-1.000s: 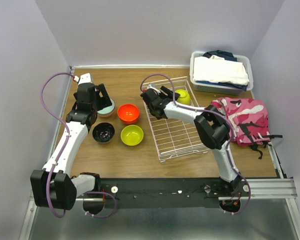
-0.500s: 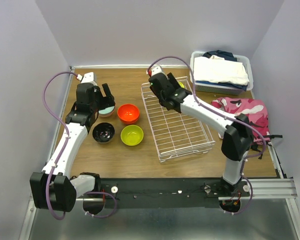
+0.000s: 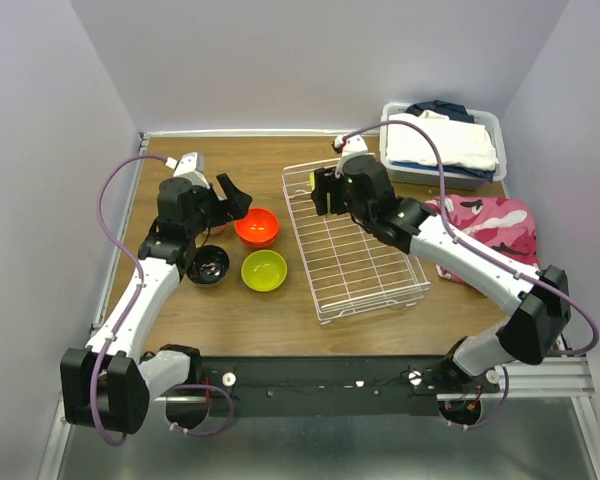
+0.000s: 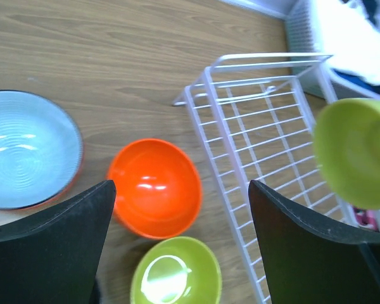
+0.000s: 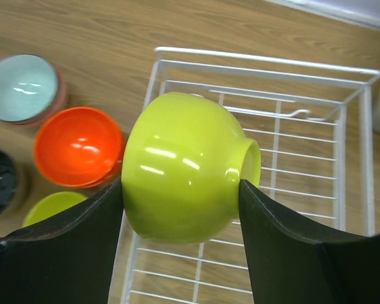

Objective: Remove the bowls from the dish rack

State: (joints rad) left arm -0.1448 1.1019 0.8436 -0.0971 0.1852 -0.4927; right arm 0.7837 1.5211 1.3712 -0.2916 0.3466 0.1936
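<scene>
R wrist view: right tool point(image 5: 180, 187) clamped on lime-green bowl point(image 5: 190, 158), bowl on its side above dish rack point(image 5: 259, 60). Top view hides it under the arm point(image 3: 450, 250). Left tool point(image 4: 182, 190) wide open, empty, over orange bowl point(image 4: 155, 190) on counter point(image 4: 114, 63).

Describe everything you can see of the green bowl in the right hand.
The lime-green bowl is round and glossy, with a small raised foot ring. It is tipped on its side, outer wall and foot toward the wrist camera, its inside hidden there. The right hand is shut on it, dark fingers pressing both sides. It hangs over the far end of the white wire dish rack, seemingly clear of the wires.
</scene>
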